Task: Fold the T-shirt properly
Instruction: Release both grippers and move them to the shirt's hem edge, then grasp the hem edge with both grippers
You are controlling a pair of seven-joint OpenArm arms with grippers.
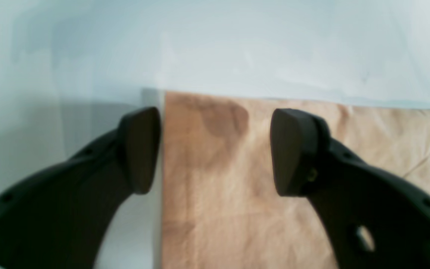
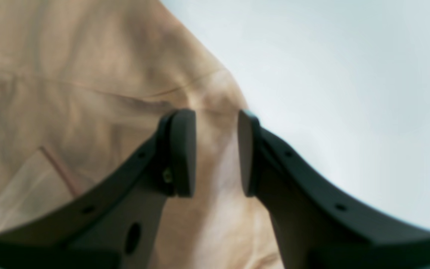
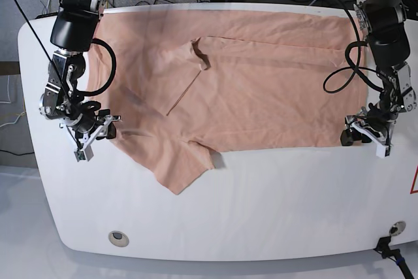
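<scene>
Peach cotton T-shirt [image 3: 241, 96] spread lengthwise across white worktop [image 3: 274, 207]; left claw [image 1: 215, 151], wide and empty, straddles its hem corner; right claw [image 2: 217, 153], narrower and empty, hovers at the sleeve edge.

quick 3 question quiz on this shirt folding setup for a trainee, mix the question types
1. True or false: the T-shirt lies spread flat on the white table.
2. Which gripper sits at the shirt's straight hem corner? A) left gripper B) right gripper
3. In the left wrist view, is cloth pinched between the fingers?

Key
1. True
2. A
3. No, the fingers stand apart over the shirt's edge, gripping nothing.
</scene>
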